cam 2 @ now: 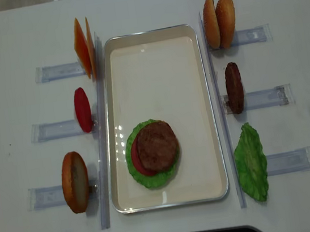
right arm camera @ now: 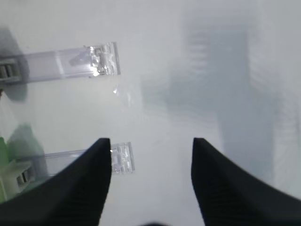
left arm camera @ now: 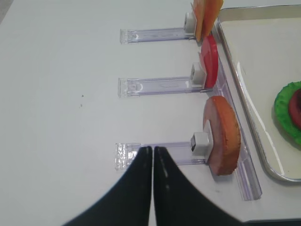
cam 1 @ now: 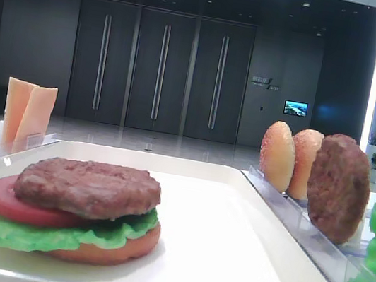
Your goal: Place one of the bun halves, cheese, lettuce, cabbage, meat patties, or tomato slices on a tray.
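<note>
On the white tray lies a stack: bun half, lettuce, tomato slice and meat patty on top. Left of the tray stand cheese, a tomato slice and a bun half. To its right are two bun halves, a meat patty and lettuce. My left gripper is shut and empty, over the holder's end beside the bun half. My right gripper is open over bare table, holding nothing. Cabbage is out of view.
Narrow clear plastic holders stick out on both sides of the tray. Two holder ends lie left of the right gripper, with a bit of green lettuce at that view's left edge. The table is white.
</note>
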`<state>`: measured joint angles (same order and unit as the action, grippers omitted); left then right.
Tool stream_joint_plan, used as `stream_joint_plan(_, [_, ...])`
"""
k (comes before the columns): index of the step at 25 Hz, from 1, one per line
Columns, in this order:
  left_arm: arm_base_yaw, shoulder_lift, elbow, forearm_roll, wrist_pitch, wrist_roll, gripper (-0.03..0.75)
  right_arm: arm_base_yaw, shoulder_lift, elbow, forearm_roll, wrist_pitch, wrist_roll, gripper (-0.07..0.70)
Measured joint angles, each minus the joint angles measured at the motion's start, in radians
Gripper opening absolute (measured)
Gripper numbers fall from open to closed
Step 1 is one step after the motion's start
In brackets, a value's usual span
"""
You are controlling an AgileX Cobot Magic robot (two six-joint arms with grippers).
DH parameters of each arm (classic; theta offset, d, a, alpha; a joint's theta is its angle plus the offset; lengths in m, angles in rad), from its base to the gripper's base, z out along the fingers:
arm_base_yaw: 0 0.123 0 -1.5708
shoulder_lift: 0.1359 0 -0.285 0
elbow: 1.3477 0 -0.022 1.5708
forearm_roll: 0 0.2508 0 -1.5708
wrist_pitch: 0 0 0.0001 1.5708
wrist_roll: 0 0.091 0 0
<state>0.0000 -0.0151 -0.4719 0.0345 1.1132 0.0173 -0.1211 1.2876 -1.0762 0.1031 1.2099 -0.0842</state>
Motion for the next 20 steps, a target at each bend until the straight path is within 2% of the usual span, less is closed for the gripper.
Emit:
stream_joint_plan(5, [0.0, 0.0, 0.0, 0.0, 0.0, 0.0, -0.001, -0.008, -0.088, 0.0, 0.018, 0.005, -0.01, 0.367])
stream_joint_plan(10, [0.0, 0.0, 0.0, 0.0, 0.0, 0.0, -0.001, -0.008, -0.306, 0.029, 0.019, 0.001, -0.009, 0.363])
stream_joint_plan(14, [0.0, 0.0, 0.0, 0.0, 0.0, 0.0, -0.001, -0.008, -0.604, 0.126, 0.019, -0.036, -0.01, 0.344])
stream_joint_plan(20, [0.0, 0.0, 0.0, 0.0, 0.0, 0.0, -0.001, -0.008, -0.876, 0.283, 0.02, -0.064, -0.01, 0.333])
